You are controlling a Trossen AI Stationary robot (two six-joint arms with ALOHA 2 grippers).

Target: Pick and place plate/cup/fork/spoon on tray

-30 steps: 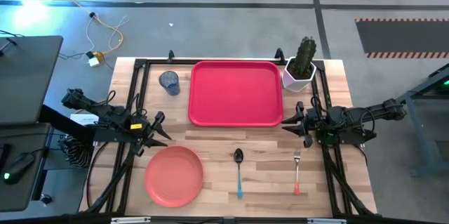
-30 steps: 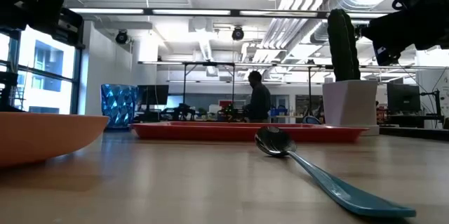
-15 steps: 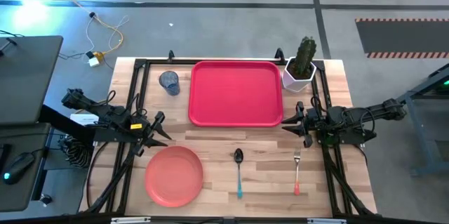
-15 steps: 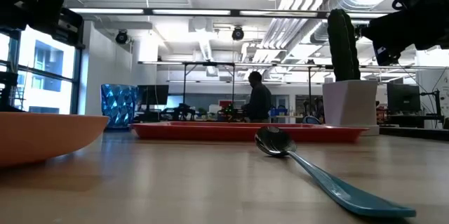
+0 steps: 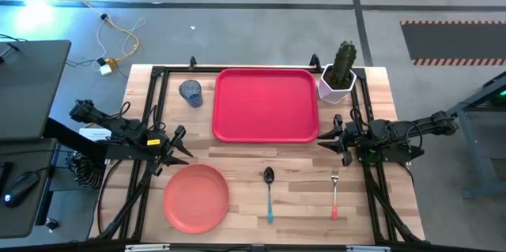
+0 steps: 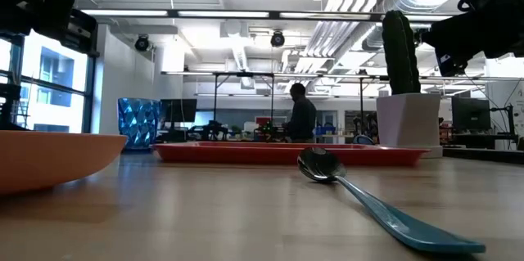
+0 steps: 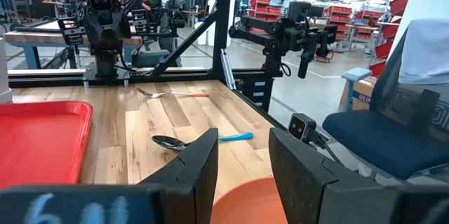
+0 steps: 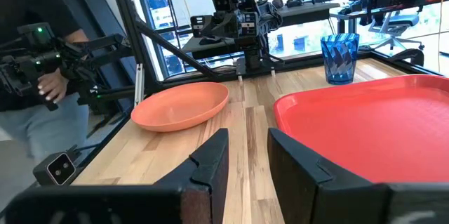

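The red tray [image 5: 266, 103] lies at the table's far middle. The salmon-pink plate [image 5: 196, 197] rests near the near left. The blue cup [image 5: 190, 92] stands left of the tray. The teal-handled spoon [image 5: 269, 193] and the orange-handled fork [image 5: 334, 195] lie near the front edge. My left gripper [image 5: 181, 145] hovers open just beyond the plate, above the table. My right gripper [image 5: 330, 138] hovers open to the right of the tray, beyond the fork.
A white hexagonal pot with a cactus [image 5: 340, 74] stands at the tray's far right corner. Black frame rails [image 5: 150, 110] run along the table's left and right sides. A person [image 8: 28, 76] stands by a black robot arm beyond the table's near side.
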